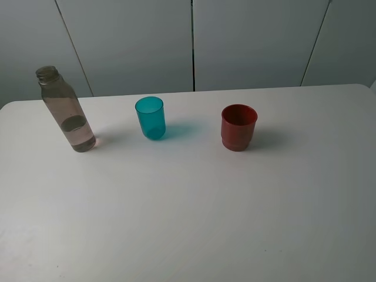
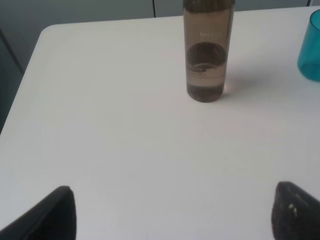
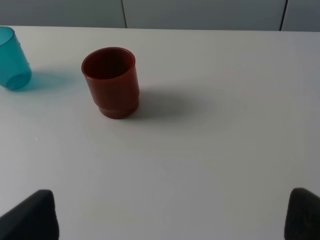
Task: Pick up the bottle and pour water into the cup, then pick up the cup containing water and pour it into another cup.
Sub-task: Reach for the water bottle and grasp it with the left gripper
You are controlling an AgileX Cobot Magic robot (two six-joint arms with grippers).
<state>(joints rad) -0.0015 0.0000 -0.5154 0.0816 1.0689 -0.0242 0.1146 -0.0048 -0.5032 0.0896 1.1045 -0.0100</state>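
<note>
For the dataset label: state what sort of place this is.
Probably a lab test bench: a white table against plain grey wall panels, with a bottle, a teal cup and a red cup in a row.

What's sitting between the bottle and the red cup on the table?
The teal tumbler stands between the bottle and the red cup, upright and touching neither. The exterior high view shows all three in a row.
</note>
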